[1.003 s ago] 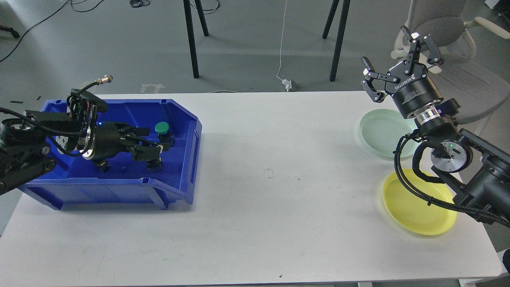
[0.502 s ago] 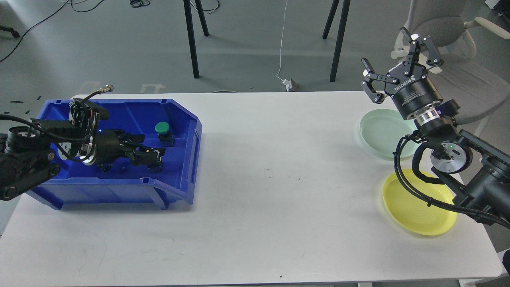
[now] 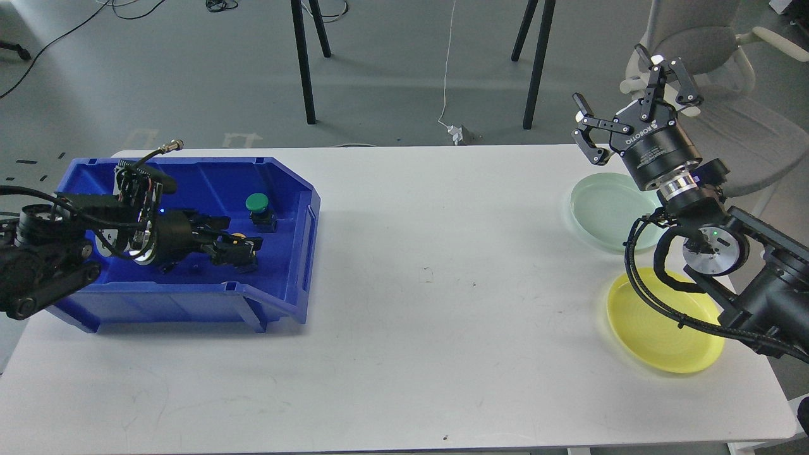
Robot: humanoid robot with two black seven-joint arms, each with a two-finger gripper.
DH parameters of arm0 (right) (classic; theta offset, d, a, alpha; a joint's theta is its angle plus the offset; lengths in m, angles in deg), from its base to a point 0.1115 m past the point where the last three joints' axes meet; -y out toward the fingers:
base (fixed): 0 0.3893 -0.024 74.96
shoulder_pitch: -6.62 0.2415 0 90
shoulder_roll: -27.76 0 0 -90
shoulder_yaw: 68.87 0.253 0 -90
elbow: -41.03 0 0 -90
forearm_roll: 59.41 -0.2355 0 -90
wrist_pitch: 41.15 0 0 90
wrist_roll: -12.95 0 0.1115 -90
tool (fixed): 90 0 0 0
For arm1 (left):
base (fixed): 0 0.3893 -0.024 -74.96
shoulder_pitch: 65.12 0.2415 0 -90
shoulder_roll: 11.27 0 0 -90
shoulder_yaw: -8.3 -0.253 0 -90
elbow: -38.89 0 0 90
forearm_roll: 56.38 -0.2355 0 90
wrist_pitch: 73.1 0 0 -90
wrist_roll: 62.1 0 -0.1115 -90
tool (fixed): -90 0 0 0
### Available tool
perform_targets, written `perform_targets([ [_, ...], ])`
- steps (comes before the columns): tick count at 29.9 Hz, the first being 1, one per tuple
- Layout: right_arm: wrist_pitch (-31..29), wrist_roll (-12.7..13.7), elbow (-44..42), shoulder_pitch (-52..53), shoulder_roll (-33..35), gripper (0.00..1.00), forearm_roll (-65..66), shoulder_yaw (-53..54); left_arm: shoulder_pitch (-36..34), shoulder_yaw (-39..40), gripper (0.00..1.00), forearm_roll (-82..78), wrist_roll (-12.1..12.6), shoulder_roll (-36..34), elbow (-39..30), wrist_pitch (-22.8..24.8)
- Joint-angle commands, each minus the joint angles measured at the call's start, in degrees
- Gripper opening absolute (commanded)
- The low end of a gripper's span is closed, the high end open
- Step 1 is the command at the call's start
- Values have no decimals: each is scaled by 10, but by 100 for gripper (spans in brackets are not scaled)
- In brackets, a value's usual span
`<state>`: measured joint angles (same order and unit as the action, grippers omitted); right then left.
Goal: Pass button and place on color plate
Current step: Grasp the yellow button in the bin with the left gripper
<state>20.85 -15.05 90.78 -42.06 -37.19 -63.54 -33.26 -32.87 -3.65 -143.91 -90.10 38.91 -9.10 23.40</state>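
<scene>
Crowding the blue bin (image 3: 287,297), left pincer (image 3: 239,248) hangs open at a yellow button (image 3: 238,237) beside the green button (image 3: 257,203); right pincer (image 3: 626,95) gapes.

One brand name can be read: "ROBOTIQ", printed in white capitals on the black cylindrical body of the right gripper (image 3: 632,95), running slantwise along its side. A line of smaller white print is seen beneath it, too fine to be read, possibly a model name. No other lettering is legible.
</scene>
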Motion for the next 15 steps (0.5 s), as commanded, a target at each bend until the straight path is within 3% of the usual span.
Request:
perform_targets([
  [1, 0, 0, 0, -1, 0, 99, 0, 0, 0, 0, 84, 0, 0, 0, 1, 0],
  [15, 0, 0, 0, -5, 0, 99, 0, 2, 12, -1, 82, -1, 0, 16, 30, 0],
])
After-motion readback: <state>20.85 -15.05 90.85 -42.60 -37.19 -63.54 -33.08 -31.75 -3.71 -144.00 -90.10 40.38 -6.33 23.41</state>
